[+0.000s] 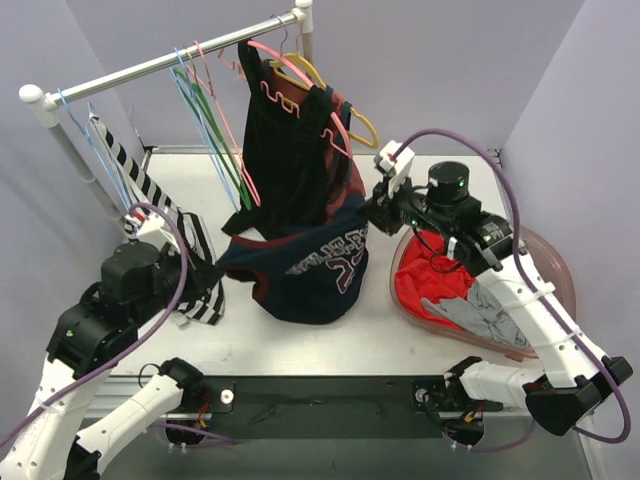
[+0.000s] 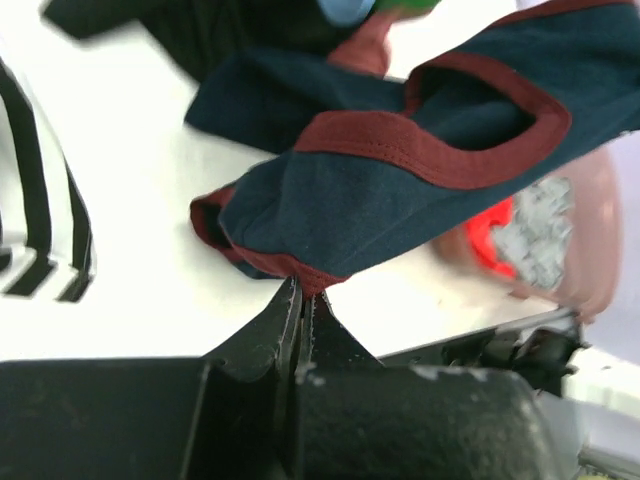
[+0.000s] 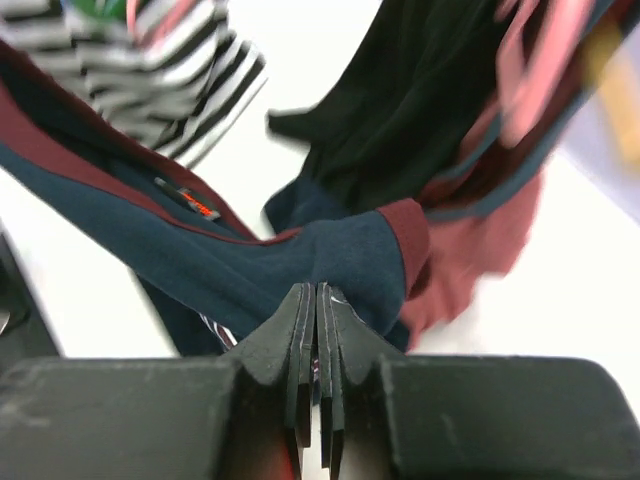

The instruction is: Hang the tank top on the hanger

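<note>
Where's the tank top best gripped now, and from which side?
Probably the tank top by its dark red trim, a thick stitched edge that sticks out. Come from the left, edge-on, as the left tool does.

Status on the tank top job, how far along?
Grasp done: left gripper and right gripper each shut on the tank top near its red trim. In hand: lifting it, bulk hanging between the grippers. Left: getting it onto the pink hanger on the rail; can't tell if a strap is on.

A lab test booth: plain lilac walls (image 1: 560, 80) enclose a white table (image 1: 300, 345) and clothes rail (image 1: 150, 68).
</note>
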Available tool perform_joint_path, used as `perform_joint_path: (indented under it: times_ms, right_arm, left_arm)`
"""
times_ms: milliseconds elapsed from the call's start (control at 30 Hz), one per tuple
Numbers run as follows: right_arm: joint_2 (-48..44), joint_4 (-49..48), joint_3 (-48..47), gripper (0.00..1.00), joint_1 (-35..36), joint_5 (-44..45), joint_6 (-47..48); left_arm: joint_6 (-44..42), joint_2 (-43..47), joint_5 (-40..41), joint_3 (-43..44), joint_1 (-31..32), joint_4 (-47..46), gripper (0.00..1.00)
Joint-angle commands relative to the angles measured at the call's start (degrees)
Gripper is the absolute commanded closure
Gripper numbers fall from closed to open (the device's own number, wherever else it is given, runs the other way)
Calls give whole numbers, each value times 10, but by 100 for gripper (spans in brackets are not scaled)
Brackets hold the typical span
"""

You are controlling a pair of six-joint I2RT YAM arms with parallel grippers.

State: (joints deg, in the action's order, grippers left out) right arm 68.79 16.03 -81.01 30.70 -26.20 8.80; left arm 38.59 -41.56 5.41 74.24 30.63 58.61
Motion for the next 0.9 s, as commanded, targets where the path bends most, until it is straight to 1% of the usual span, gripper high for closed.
perform_joint_path:
  times_ms: [0,67,100,167,200,233,267,300,333,367,433,467,500,533,567,600,667,767,800,833,867]
  right_arm:
    - [-38,-34,140,100,-6,-64,-14]
    - [-60,-51,208,100,-1,-84,-23]
    - [-69,-55,264,100,3,-90,-25]
    - [-91,-49,314,100,8,-98,-19]
    - [-100,-42,352,100,8,-99,-15]
    - [-116,-26,368,97,7,-97,-9]
    - [-124,-16,379,92,5,-96,2]
    - [-132,-9,392,89,2,-96,13]
    - [-147,4,407,87,-5,-97,17]
    - [-154,8,414,81,-8,-99,17]
    - [-164,21,423,73,-14,-119,22]
    - [-166,24,424,66,-14,-128,24]
    - [-168,27,423,61,-14,-135,25]
    - [-167,26,422,52,-15,-143,21]
    - [-168,20,413,38,-15,-139,16]
    - [-167,0,405,33,-17,-129,10]
    - [-155,-22,373,28,-25,-99,-27]
    - [-116,-55,344,28,-26,-78,-86]
    - [-94,-69,333,29,-13,-69,-108]
    - [-83,-78,330,30,-4,-55,-123]
    - [-73,-86,328,30,8,-21,-144]
  left_arm:
    - [19,37,-33,-101,-3,-45,100]
    - [25,52,-46,-137,-3,-55,100]
    - [26,56,-52,-172,-3,-60,100]
    - [40,67,-81,-206,-3,-72,100]
    - [44,70,-100,-247,-3,-89,100]
    - [51,76,-118,-268,-4,-98,100]
    - [70,79,-157,-292,-4,-108,100]
    - [80,83,-177,-314,-4,-131,100]
    - [88,90,-200,-357,-4,-142,100]
    - [106,95,-232,-376,-4,-153,100]
    - [124,107,-274,-425,-4,-187,100]
    - [136,110,-295,-437,-4,-200,100]
    - [141,110,-339,-450,-4,-219,100]
    - [146,109,-363,-462,-4,-229,100]
    - [147,107,-387,-478,-4,-235,100]
    - [145,106,-412,-482,-4,-232,100]
    - [139,104,-433,-492,-4,-226,100]
    - [136,118,-447,-498,-4,-210,100]
    - [138,120,-446,-499,-4,-208,100]
    - [139,126,-446,-500,-4,-208,100]
    - [141,127,-446,-501,-4,-208,100]
